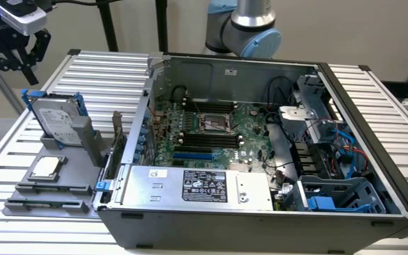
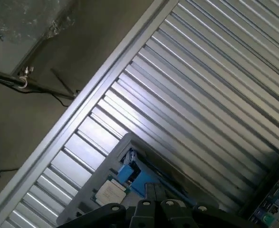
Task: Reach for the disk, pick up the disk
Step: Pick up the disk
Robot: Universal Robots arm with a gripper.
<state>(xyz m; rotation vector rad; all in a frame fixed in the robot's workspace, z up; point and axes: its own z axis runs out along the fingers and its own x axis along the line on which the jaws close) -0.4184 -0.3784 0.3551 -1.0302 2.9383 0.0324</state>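
Slots in a grey stand (image 1: 91, 139) hold the silver, blue-railed rectangular disk (image 1: 53, 118) on edge, seemingly for gripping, below the closed, empty black claw (image 1: 16, 61).

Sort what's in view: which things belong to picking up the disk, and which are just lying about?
Job in hand: the disk, standing upright; the hand, shut, clear of the disk.
Lying about: CPU chip; open computer case; power supply box; slatted table.
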